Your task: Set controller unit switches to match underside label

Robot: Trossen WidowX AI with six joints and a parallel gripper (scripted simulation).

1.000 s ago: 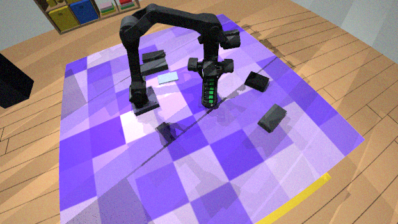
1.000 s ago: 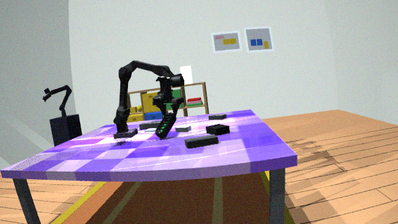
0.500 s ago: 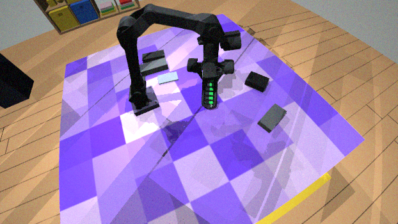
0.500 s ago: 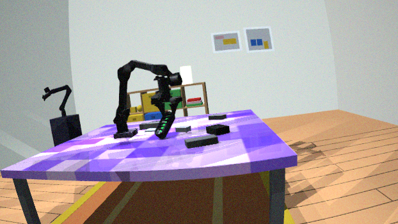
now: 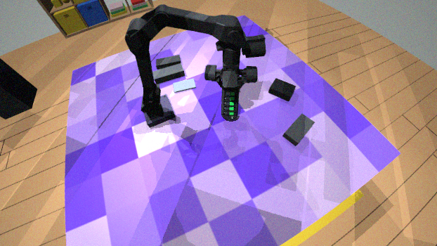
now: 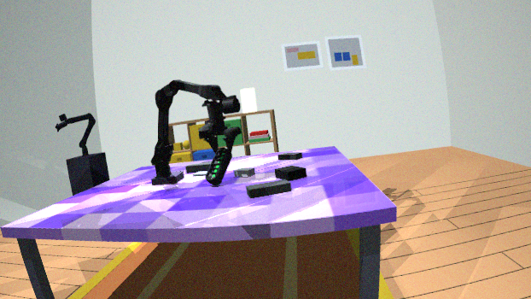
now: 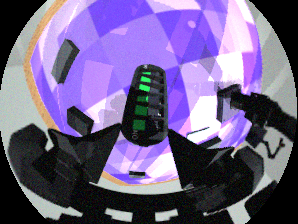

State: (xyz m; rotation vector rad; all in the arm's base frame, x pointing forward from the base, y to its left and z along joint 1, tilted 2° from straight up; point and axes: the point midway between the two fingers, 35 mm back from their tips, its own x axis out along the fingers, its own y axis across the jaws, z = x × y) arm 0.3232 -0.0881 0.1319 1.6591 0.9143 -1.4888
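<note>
The dark grey controller unit (image 5: 225, 113) (image 6: 215, 172) (image 7: 131, 107) hangs steeply tilted in my gripper (image 5: 230, 91) (image 6: 221, 149) (image 7: 144, 128), its switch face showing. My gripper is shut on the unit near its upper end, one finger on each side. The unit's lower end is close to the table top (image 5: 225, 179) (image 6: 145, 213); I cannot tell whether it touches. In the wrist view, green shows along the left side of the switches, brightest on two near the far end and darker on those near the fingers. Exact rocker positions are hard to read. The underside label is hidden.
A black box (image 5: 282, 90) (image 6: 290, 172) (image 7: 80, 120) and a grey block (image 5: 298, 129) (image 6: 269, 189) (image 7: 65, 61) lie to the right in the top view. Two dark blocks (image 5: 168, 62) (image 5: 169, 73) and a pale blue plate (image 5: 184, 85) lie behind the arm's base (image 5: 159, 113).
</note>
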